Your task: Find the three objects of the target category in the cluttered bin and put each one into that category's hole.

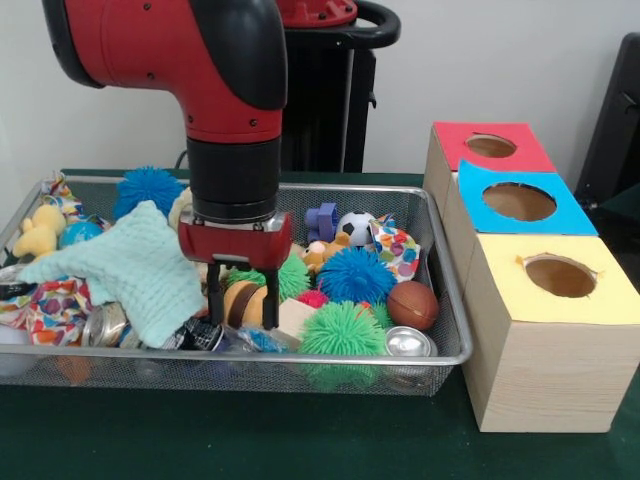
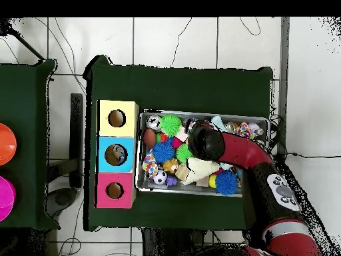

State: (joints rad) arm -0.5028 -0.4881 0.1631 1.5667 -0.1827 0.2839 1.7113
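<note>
The wire mesh bin (image 1: 300, 357) is full of toys; it also shows in the overhead view (image 2: 203, 112). My gripper (image 1: 243, 318) is lowered into the bin's middle. Its fingers (image 1: 216, 300) are open and stand either side of a tan and brown ball (image 1: 243, 298). Whether they touch it I cannot tell. The red-topped box's hole (image 1: 490, 146) is at the far right, beyond the bin, and also shows in the overhead view (image 2: 114, 191). In the overhead view the arm (image 2: 203, 141) covers the gripper.
Around the gripper lie a mint cloth (image 1: 130, 265), a blue spiky ball (image 1: 355, 275), a green spiky ball (image 1: 342, 330), a brown ball (image 1: 412, 305), a soccer ball (image 1: 355, 228) and a silver can (image 1: 407, 343). The blue-topped hole (image 1: 518, 202) and the yellow-topped hole (image 1: 560, 276) are nearer.
</note>
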